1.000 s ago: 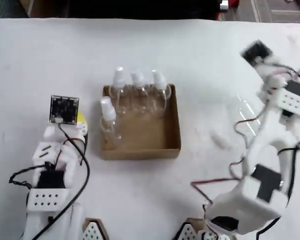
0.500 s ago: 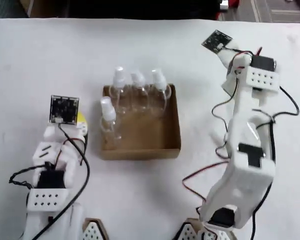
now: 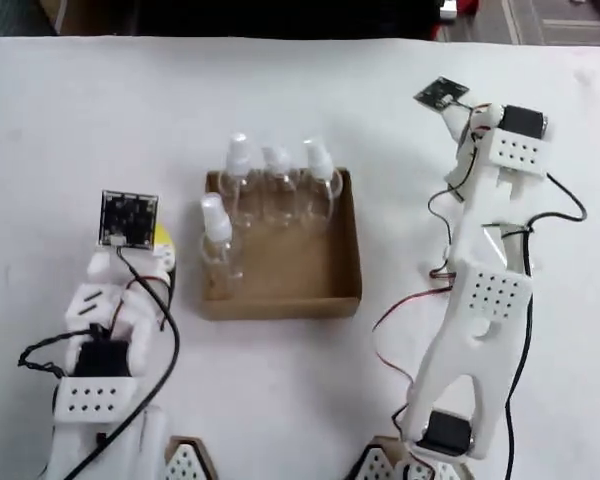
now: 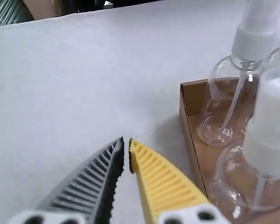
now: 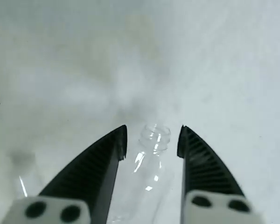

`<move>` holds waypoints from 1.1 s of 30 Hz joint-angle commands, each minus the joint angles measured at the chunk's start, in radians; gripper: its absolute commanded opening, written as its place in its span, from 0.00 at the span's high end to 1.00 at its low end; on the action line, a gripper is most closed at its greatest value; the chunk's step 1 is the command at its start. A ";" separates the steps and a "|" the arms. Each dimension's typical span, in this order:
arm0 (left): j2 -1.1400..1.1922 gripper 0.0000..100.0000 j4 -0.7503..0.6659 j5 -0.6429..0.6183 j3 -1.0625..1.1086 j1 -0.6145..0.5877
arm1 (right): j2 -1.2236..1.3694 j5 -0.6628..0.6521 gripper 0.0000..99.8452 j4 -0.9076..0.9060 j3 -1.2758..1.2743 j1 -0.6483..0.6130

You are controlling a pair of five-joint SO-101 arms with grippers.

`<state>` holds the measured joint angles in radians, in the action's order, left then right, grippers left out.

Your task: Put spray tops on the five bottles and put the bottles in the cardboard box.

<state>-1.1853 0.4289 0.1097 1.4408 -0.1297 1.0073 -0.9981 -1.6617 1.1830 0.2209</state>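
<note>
**Right gripper poised around the last uncapped bottle**

The right arm's black toothed gripper [image 5: 152, 130] is spread wide and grips nothing. Between its jaws, not touching either, lies the fifth small clear plastic bottle [image 5: 147, 175] on its side, its open threaded neck pointing away from the gripper and level with the tips. It has no spray top.

Judging by this, the step in hand is picking up this bottle. The next move calls for lowering and closing squarely on the body, since a round bottle lying flat may roll or squirt out. It must then be stood up and capped; no loose spray top can be made out with certainty.

Ahead of the tips and to the right is bare white table [image 3: 280, 80], giving open room.

Well off to that gripper's side, toward the other arm, sits the shallow brown cardboard box [image 3: 352, 250]. 4 clear capped bottles [image 3: 277, 190] stand along its far and left walls, leaving the near right portion free.

Just beside the box's outer wall, the left arm's grey-and-yellow gripper [image 4: 126, 142] is nearly closed on nothing.
</note>
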 commanded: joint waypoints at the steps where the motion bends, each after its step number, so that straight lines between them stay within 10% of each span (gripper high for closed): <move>1: -0.021 0.98 -0.021 0.008 -0.011 0.012 | 0.047 0.009 0.84 -0.050 0.149 0.021; 33: -0.021 0.98 -0.021 0.008 -0.012 0.007 | 0.107 0.008 0.84 -0.050 0.170 0.058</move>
<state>-1.1853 0.4289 0.1097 1.4408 -0.1297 1.1224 -0.9981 -1.6893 1.3211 0.2670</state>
